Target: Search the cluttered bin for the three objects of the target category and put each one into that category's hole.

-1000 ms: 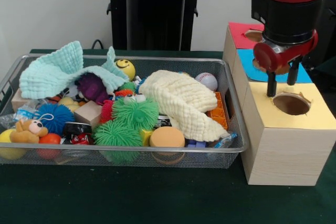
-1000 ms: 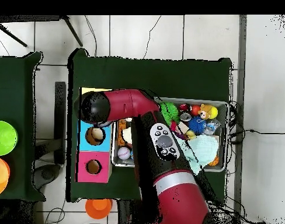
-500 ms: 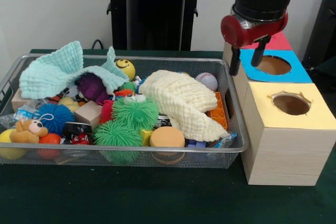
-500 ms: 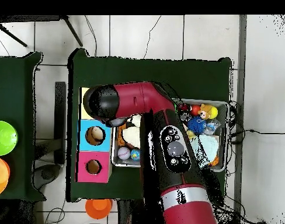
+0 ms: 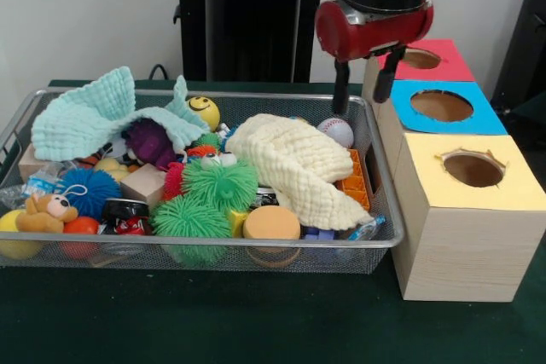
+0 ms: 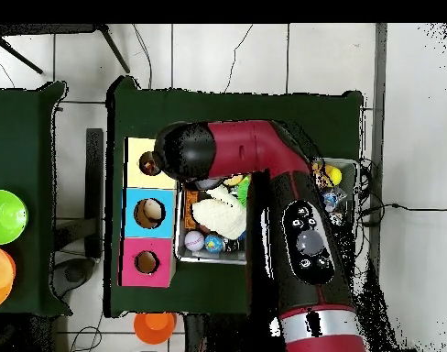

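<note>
My arm comes down from above, and my claw (image 5: 361, 87) hangs over the right end of the wire bin (image 5: 51, 249), close to the wooden box with three holes (image 5: 461, 236). The two black fingers (image 5: 340, 89) point straight down, apart from each other, and nothing is between them. From overhead my red arm (image 6: 264, 160) bends across the bin and covers a large part of it.

The baseball (image 5: 337, 131) lies in the far right corner of the bin, well below my fingertips and farther from the camera, not touching them. It rests beside the cream cloth (image 5: 294, 168), which spreads over the right half of the bin. In the overhead view a small blue ball (image 6: 213, 243) lies next to the baseball.

A yellow smiley ball (image 5: 203, 111) sits further left, well apart from my claw, behind the mint green cloth (image 5: 94, 117). Green spiky balls (image 5: 205, 198) fill the middle of the bin.

The box stands on the green worktop (image 5: 256, 321), touching the bin's right side, with a red hole (image 5: 422, 58), a blue hole (image 5: 442, 106) and a yellow hole (image 5: 473, 169).
</note>
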Available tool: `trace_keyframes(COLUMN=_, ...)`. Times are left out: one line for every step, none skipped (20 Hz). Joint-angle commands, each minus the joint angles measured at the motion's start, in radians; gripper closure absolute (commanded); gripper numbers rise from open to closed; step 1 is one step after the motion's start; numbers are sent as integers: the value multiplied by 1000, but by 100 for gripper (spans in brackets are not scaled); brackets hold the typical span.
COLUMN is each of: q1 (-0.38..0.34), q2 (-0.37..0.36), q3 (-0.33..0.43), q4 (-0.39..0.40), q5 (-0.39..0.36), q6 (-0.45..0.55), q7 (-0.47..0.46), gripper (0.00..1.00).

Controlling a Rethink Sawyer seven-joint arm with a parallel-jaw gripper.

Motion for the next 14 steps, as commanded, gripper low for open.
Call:
trace_keyframes(q1=-32, q2=61, q3=-29, q4=-5, q5=-101, q6=67, q7=-40, gripper=0)
trace_keyframes(q1=-36, q2=68, q3=-29, q4=-6, q5=-108, q6=61, q7=-44, gripper=0)
trace_keyframes(q1=-39, q2=76, q3=-29, q4=-8, q5=-116, q6=54, q7=-48, gripper=0)
trace_keyframes(q1=-47, q2=77, q3=-26, q4=1, q5=-121, q6=45, q7=-56, gripper=0)
trace_keyframes(q1=-50, q2=78, q3=-25, q4=2, q5=-126, q6=44, q7=-60, gripper=0)
trace_keyframes(q1=-56, q2=75, q3=-24, q4=11, q5=-132, q6=39, q7=-65, gripper=0)
trace_keyframes(q1=-60, q2=76, q3=-22, q4=12, q5=-136, q6=37, q7=-67, gripper=0)
trace_keyframes(q1=-63, q2=83, q3=-20, q4=10, q5=-143, q6=30, q7=-67, gripper=0)
trace_keyframes(q1=-68, q2=85, q3=-15, q4=11, q5=-146, q6=28, q7=-66, gripper=0)
trace_keyframes(q1=-72, q2=86, q3=-11, q4=15, q5=-147, q6=30, q7=-67, gripper=0)
trace_keyframes(q1=-76, q2=88, q3=-7, q4=19, q5=-148, q6=32, q7=-67, gripper=0)
trace_keyframes(q1=-79, q2=92, q3=-3, q4=20, q5=-147, q6=37, q7=-68, gripper=0)
trace_keyframes(q1=-79, q2=93, q3=-2, q4=20, q5=-150, q6=40, q7=-66, gripper=0)
trace_keyframes(q1=-78, q2=100, q3=0, q4=14, q5=-150, q6=49, q7=-64, gripper=0)
